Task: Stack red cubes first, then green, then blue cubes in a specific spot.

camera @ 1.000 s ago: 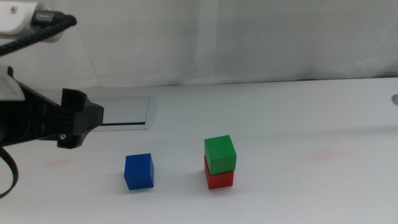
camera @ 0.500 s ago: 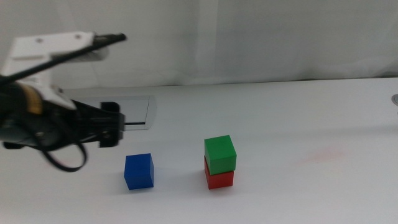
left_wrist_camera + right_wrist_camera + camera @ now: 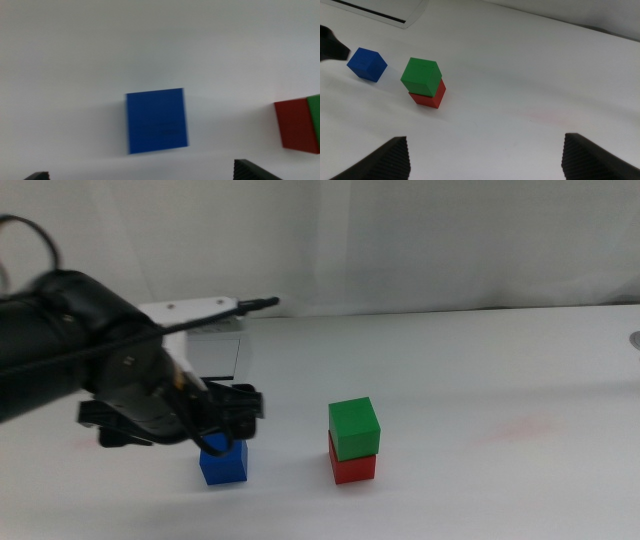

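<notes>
The blue cube (image 3: 222,463) rests alone on the white table, left of the stack. My left gripper (image 3: 232,423) hovers just above it and partly covers its top. In the left wrist view the blue cube (image 3: 156,120) lies ahead of my left gripper (image 3: 145,175), whose jaws are open and spread wider than the cube. The green cube (image 3: 354,427) sits on the red cube (image 3: 352,468), slightly twisted. My right gripper (image 3: 490,160) is open and waits well back from the green cube (image 3: 421,75), red cube (image 3: 427,96) and blue cube (image 3: 366,64).
A grey-rimmed panel (image 3: 222,358) lies behind the left arm, half hidden by it. A faint pink smudge (image 3: 520,426) marks the table to the right of the stack. A curtain closes off the back of the table.
The left arm has swung in from the left and come down, from beside the panel to just over the blue cube. The cubes have not moved.
</notes>
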